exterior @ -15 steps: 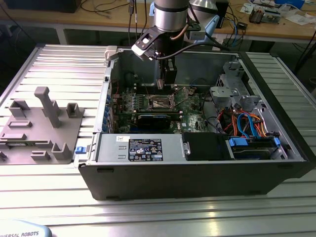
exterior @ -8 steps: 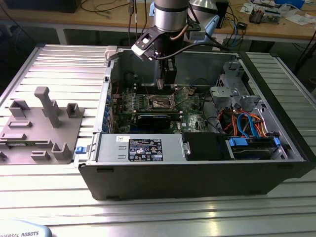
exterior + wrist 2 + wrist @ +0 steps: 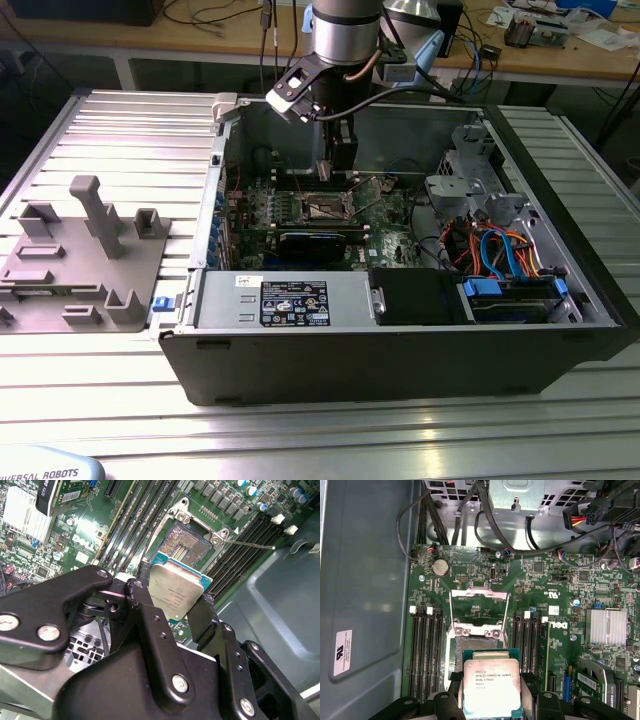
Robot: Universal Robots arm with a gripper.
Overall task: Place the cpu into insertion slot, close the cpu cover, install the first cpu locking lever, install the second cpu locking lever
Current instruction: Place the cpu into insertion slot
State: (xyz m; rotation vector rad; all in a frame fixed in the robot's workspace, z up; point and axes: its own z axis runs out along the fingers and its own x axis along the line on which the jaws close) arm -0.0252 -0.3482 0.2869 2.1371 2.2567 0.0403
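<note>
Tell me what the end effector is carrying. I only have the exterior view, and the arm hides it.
Observer: In both wrist views the end effector is shut on the silver processor chip, gripping two opposite edges.
Operator: Check the socket for me.
Observer: In the second wrist view the socket is bare, with its contacts showing. The chip is not in it.
Operator: Report the cover.
Observer: In the first wrist view the cover is swung open, off the socket, at the edge away from the chip.
</note>
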